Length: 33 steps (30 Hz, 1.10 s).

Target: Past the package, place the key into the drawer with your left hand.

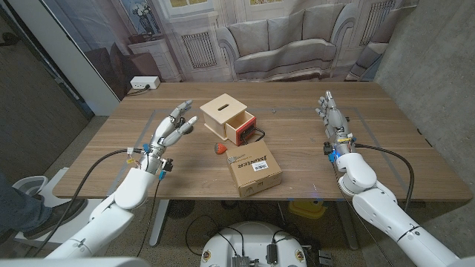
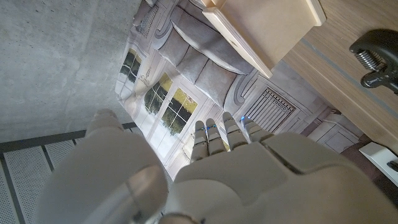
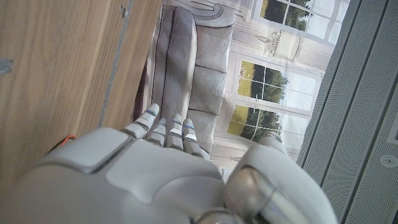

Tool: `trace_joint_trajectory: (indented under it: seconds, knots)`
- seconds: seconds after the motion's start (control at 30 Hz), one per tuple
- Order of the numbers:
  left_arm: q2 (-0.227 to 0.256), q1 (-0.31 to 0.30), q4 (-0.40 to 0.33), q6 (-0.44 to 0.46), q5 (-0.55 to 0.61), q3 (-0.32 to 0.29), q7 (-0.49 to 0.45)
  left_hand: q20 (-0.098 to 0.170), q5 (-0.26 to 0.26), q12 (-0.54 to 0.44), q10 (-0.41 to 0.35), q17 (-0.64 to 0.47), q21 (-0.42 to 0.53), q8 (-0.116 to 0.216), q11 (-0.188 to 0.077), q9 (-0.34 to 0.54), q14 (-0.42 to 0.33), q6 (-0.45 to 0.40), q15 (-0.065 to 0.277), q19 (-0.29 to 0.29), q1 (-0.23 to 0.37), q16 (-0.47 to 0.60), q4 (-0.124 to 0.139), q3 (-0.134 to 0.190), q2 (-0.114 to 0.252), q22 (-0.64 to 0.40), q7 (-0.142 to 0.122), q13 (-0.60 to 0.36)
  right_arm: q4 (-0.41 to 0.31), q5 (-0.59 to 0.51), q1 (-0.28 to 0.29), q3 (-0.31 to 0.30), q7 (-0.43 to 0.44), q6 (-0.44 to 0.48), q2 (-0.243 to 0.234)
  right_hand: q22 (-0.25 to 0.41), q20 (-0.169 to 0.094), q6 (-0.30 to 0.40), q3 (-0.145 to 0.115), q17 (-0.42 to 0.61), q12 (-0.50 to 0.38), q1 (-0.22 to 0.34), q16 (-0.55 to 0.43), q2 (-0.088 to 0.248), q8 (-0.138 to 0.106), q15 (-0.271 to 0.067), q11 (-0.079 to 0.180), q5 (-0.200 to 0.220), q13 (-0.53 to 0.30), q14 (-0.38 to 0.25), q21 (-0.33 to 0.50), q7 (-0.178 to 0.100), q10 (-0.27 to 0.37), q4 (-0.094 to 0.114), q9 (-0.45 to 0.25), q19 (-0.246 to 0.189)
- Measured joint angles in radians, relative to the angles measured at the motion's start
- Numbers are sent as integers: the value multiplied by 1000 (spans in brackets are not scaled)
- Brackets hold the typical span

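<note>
Near the frame's centre sits a pale wooden box, its orange drawer [image 1: 241, 127] pulled out, black key [image 1: 256, 135] apparently beside it. Below lies a square cardboard package [image 1: 254, 170]. Left hand [image 1: 173, 131] hovers mid-left, fingers spread, holding nothing; right hand [image 1: 331, 115] stands mid-right, fingers straight, empty. Smooth table [image 1: 371, 163] spreads around.

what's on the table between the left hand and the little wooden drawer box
A black spring clamp: in the head view, it lies between the left hand and the drawer box.
</note>
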<state>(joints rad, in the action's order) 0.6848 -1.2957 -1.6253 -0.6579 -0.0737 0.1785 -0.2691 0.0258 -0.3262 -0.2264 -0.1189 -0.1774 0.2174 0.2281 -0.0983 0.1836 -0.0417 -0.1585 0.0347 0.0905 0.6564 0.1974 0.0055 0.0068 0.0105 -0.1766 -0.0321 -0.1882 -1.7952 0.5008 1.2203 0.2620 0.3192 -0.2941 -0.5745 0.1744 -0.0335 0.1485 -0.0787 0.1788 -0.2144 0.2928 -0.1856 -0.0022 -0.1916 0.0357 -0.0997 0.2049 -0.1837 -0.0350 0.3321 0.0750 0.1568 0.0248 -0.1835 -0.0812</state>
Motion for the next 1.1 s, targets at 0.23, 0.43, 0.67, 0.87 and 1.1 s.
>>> trace_joint_trajectory:
  seconds: [0.23, 0.43, 0.67, 0.87, 1.1]
  knots:
    - [-10, -27, -1, -22, 32, -19, -22, -3, -8, 0, 0, 1, 0, 8, 0, 0, 0, -19, 0, -2, 23, 0, -11, 3, 0, 0, -5, 0, -18, -7, 12, -4, 8, 4, -2, 0, 0, 0, 4, 0, 0, -5, 0, 5, 0, 0, 0, 0, 0, 0, 0, 0, 0, -4, 0, 0]
    - [-20, -55, -11, -32, 55, -39, -38, -8, -8, 0, -4, 1, -8, 8, -4, 1, -3, -36, 3, -8, 37, 0, -17, 9, 3, 0, -10, 0, -30, -14, 26, -8, 13, 5, -2, 0, 0, 0, 4, 0, 0, -5, 0, 5, 0, 0, 0, 0, 0, 0, -1, 0, 0, -4, 0, 0]
    - [-39, -82, -19, -56, 114, -62, -74, -20, -13, 0, -18, 1, -8, 20, 1, 5, -9, -67, 0, -19, 64, 0, -36, 11, 4, 0, -24, 0, -45, -19, 42, -15, 20, 4, -3, 0, -4, 0, 4, 0, 0, -5, 0, 5, 0, 0, -6, 0, 0, 0, -7, 0, 6, -4, 0, -4]
    - [-56, -91, -14, -75, 150, -73, -95, -16, -15, 0, -34, 1, -8, 19, -5, 5, -18, -96, -1, -27, 94, 0, -50, 19, 7, -3, -35, 0, -56, -24, 54, -20, 26, 3, -3, 0, -4, 0, 4, 0, 0, -5, 0, 5, 0, 0, -6, 0, 0, 0, -11, 0, 6, -4, 0, -4]
    - [-75, -97, -7, -87, 205, -85, -122, -26, -22, 0, -38, 1, -8, 24, -2, 5, -24, -119, 5, -36, 128, 0, -63, 30, 11, -3, -45, -5, -65, -26, 61, -26, 29, 3, -3, 0, -4, 0, 4, 0, 0, -5, 0, 5, 0, 0, -6, 0, 0, 0, -11, 0, 6, -4, 0, -4]
